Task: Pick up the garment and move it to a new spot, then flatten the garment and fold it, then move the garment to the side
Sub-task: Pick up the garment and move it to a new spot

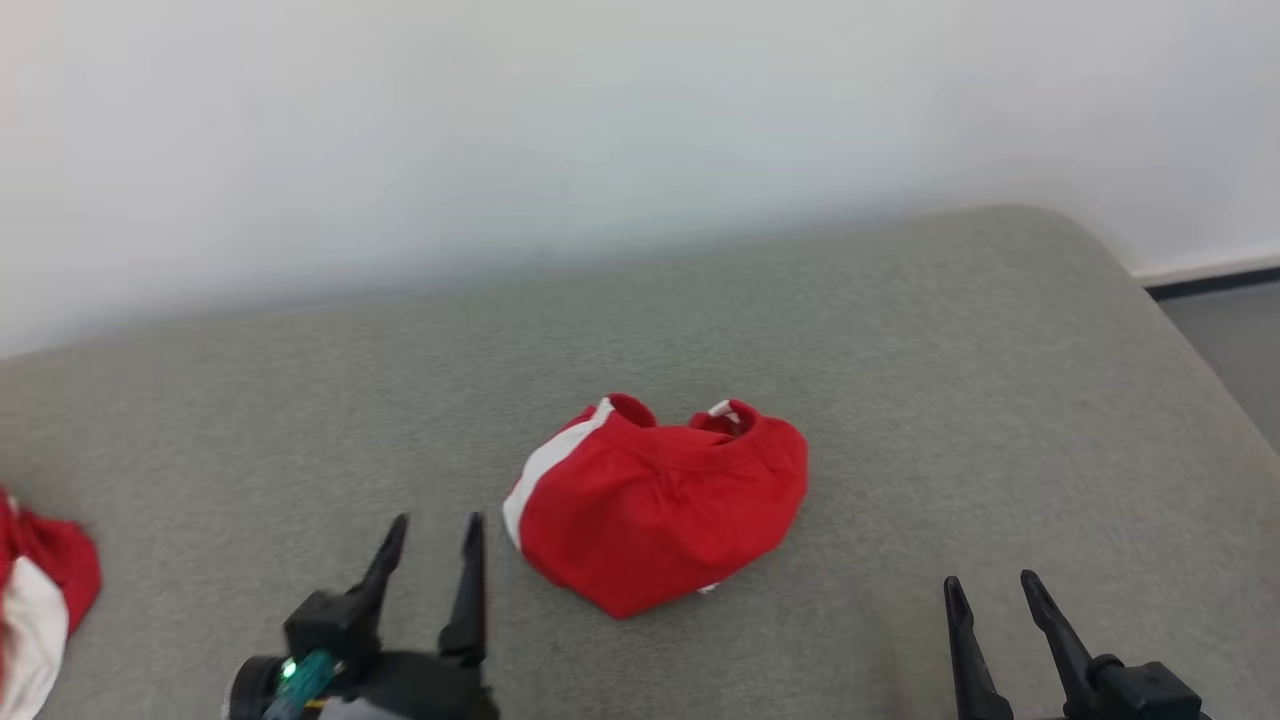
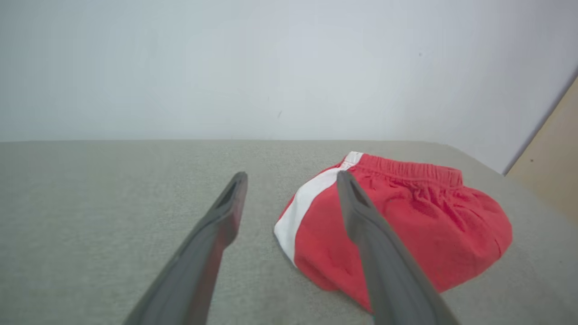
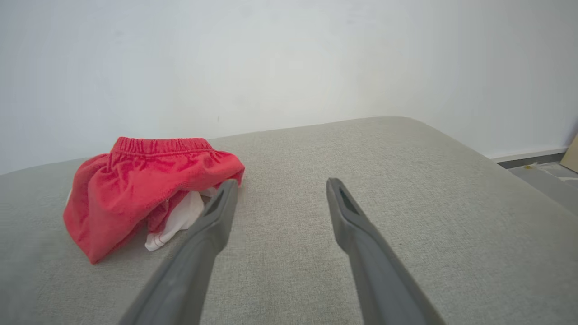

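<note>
While both jaws gape empty, shorts (image 1: 660, 500) lie bunched.
Risk: grabbing several layers, so flattening fails.

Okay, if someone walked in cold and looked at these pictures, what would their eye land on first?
The crumpled red fabric shorts with a white side stripe, heaped mid-way across the grey upholstered cushion. Flanking them near the bottom of the head view, the dark left end effector and right end effector both stand open and empty. A second red and white cloth lies at the far left edge.
</note>
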You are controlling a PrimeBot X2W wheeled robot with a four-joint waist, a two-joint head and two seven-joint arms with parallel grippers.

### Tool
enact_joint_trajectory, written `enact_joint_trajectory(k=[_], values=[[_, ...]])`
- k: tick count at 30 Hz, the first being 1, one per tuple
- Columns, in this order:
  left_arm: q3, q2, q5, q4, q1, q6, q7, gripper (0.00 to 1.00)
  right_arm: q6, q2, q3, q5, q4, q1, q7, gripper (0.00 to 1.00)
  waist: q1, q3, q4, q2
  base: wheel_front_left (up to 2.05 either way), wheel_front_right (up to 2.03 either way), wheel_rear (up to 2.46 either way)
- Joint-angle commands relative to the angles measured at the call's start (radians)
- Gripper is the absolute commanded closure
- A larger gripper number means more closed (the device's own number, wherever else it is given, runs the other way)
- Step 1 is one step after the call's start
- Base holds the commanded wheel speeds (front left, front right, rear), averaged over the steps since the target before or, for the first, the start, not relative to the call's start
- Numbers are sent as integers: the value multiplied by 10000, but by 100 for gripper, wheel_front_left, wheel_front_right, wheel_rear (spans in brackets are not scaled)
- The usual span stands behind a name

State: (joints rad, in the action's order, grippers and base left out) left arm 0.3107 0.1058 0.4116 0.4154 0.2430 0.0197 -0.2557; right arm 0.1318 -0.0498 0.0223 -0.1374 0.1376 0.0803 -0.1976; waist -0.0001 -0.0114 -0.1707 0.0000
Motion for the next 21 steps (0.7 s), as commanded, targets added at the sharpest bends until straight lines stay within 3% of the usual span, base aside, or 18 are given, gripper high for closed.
enact_joint_trajectory(k=[1, 6, 10, 15, 21], values=[[-205, 215, -243, -235, -466, 134, -83, 0, -21, -9, 36, 80, -40, 152, 8, 0, 1, -425, 831, 0, 0, 0, 0], [-1056, 593, -894, -1531, -1726, 397, -95, 0, -21, -9, 110, 49, -74, 298, -55, 0, 1, -630, 1313, 0, 0, 0, 0], [-1795, 549, -1248, -2638, -2729, 251, -98, 0, -21, -12, -7, -49, -117, 491, -238, 0, 1, -801, 1651, 0, 0, 0, 0], [-2450, 300, -1489, -3282, -3757, -334, -100, 0, -21, -72, -73, -119, -59, 720, -440, 0, 1, -956, 1971, 0, 0, 0, 0], [-3001, 44, -1654, -2988, -4332, -1045, -101, 0, -21, -341, 10, -350, 332, 834, -597, 0, 1, -1050, 2045, 0, 0, 0, 0]])
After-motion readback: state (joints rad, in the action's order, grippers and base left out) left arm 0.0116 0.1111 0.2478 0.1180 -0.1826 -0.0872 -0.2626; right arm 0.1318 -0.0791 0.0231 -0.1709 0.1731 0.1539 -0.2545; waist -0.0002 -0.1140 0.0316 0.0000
